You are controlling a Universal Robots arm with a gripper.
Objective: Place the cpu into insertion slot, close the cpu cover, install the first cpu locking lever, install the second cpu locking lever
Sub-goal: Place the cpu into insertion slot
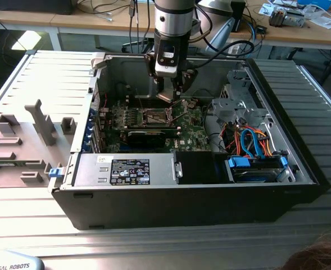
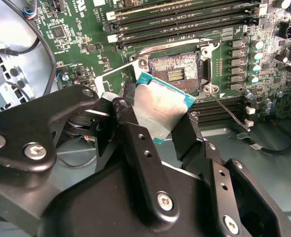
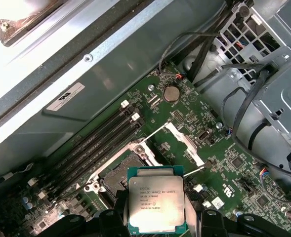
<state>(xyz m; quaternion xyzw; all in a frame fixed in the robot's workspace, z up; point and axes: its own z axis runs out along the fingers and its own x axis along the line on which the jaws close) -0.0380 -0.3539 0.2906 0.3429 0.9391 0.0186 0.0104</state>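
Gripper (image 1: 173, 94) clamps cpu (image 3: 155, 205) by two opposite edges, held flat with its metal top up, off the board. Slot (image 2: 175, 71) lies bare just beyond the cpu's far edge and lower, with cover (image 3: 185, 143) swung open.

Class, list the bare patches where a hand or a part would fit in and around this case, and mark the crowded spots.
Free: table slats at the exterior view's right of the case, and the strip in front. Crowded: board around the slot, where the claw holds the cpu; cables by the drive cage.
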